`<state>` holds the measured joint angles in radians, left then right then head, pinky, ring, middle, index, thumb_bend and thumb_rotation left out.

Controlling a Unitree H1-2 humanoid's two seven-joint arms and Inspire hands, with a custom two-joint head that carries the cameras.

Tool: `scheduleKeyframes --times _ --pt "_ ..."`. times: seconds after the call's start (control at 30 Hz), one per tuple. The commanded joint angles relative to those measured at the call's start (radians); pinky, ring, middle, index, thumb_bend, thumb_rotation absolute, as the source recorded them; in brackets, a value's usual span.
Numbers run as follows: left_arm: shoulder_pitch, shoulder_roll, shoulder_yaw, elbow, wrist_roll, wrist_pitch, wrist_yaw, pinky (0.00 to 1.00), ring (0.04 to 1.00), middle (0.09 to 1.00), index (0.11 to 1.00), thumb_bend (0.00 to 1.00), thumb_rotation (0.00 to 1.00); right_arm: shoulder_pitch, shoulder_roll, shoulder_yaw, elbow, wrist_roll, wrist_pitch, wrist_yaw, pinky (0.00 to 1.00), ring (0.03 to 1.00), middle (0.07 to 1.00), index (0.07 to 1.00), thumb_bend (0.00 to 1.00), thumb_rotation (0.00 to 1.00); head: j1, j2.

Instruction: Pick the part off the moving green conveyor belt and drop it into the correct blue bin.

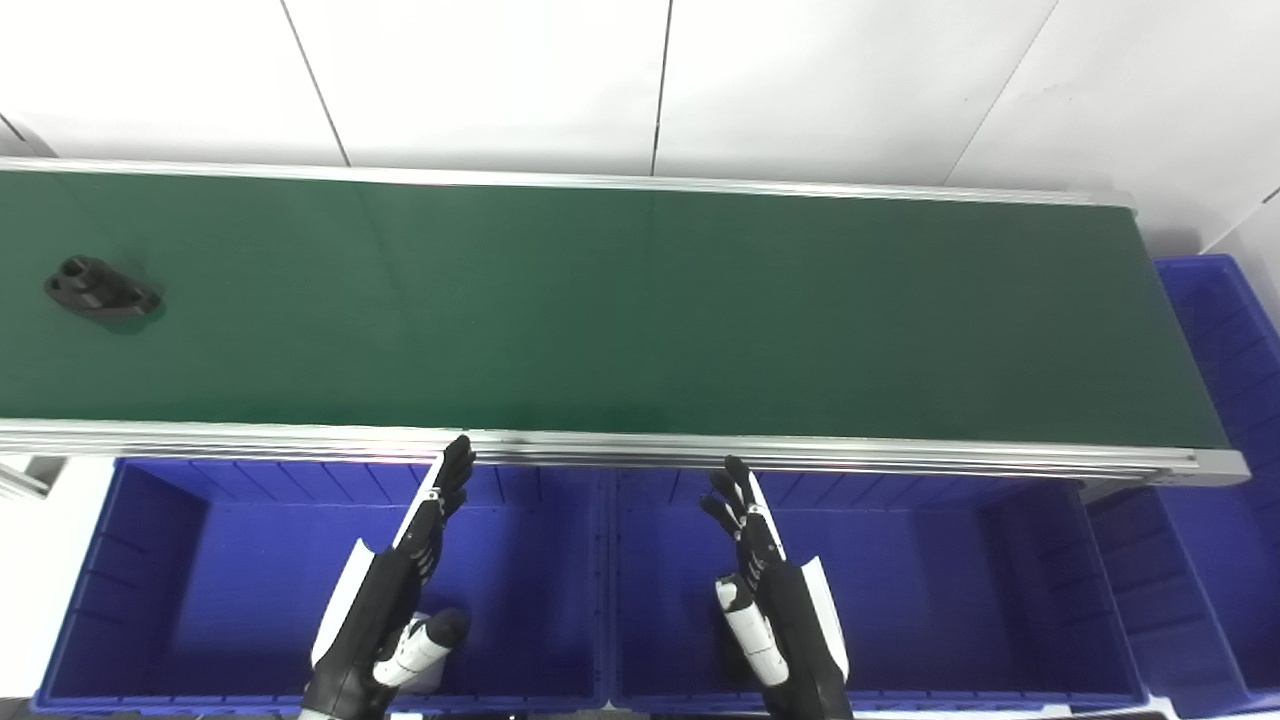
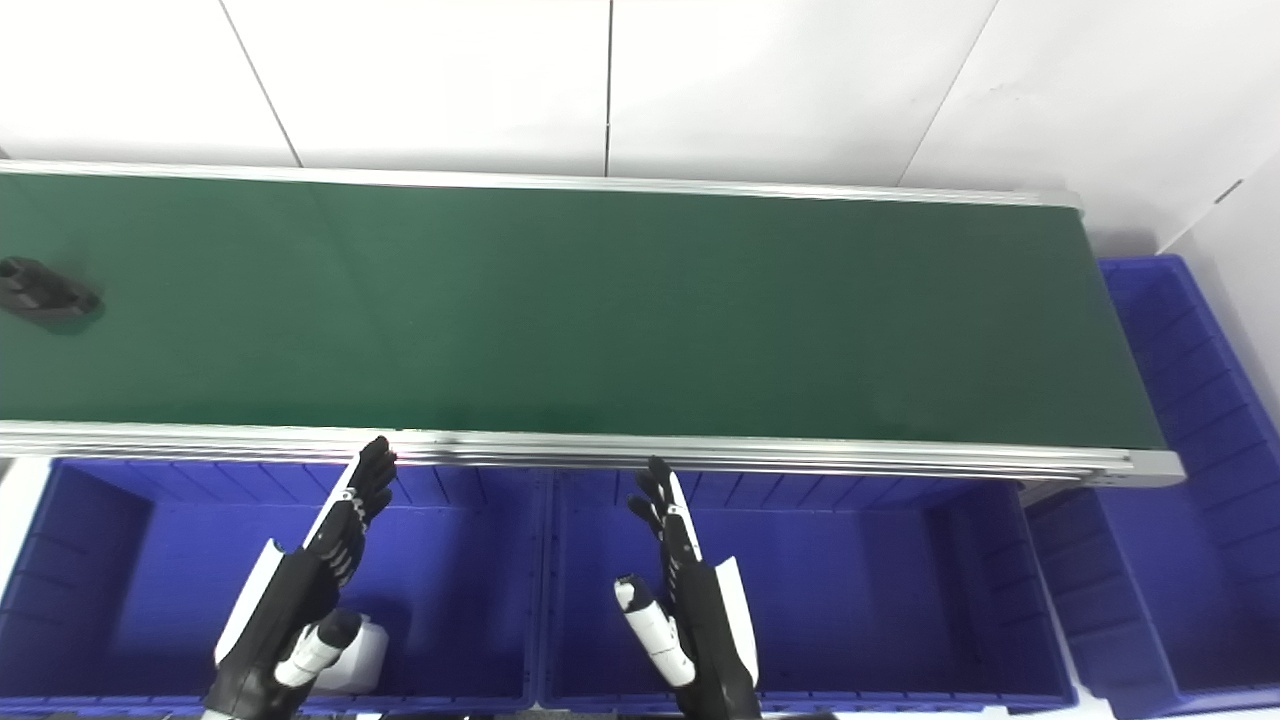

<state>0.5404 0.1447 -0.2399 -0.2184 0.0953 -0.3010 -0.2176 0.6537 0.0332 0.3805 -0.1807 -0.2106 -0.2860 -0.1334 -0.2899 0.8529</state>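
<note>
A small black part point(image 1: 100, 289) lies on the green conveyor belt point(image 1: 620, 310) at its far left; it also shows in the right eye view point(image 2: 45, 290). My left hand point(image 1: 395, 590) is open and empty, fingers stretched out, above the left blue bin point(image 1: 200, 590) just short of the belt's near rail. My right hand point(image 1: 765, 590) is open and empty above the middle blue bin point(image 1: 950, 590). Both hands are far from the part.
A white object point(image 2: 360, 655) lies in the left bin under my left hand. A third blue bin point(image 1: 1225, 330) stands past the belt's right end. An aluminium rail point(image 1: 620, 445) runs along the belt's near edge. White wall panels are behind.
</note>
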Motion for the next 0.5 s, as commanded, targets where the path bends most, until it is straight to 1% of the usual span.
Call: scheduleKeyframes --times 0.0,0.3,0.47 --pt "0.002 0.002 -0.004 -0.015 -0.005 -0.043 0.008 1.0 1.0 1.0 1.0 0.93 0.89 0.025 0.064 0.057 -0.006 0.0 -0.043 0.006 0.97 0.911 0.957 0.997 0.82 0.95 0.001 0.001" --pt "0.001 0.004 -0.007 -0.013 -0.009 -0.044 0.006 1.0 1.0 1.0 1.0 0.91 0.88 0.03 0.061 0.06 -0.015 0.001 -0.027 0.012 0.96 0.912 0.957 0.998 0.82 0.96 0.005 0.004" --pt "0.003 0.005 -0.008 -0.011 -0.012 -0.048 0.006 1.0 1.0 1.0 1.0 0.91 0.88 0.029 0.059 0.061 -0.009 0.008 -0.036 0.014 0.97 0.916 0.959 0.998 0.82 0.96 0.006 0.003"
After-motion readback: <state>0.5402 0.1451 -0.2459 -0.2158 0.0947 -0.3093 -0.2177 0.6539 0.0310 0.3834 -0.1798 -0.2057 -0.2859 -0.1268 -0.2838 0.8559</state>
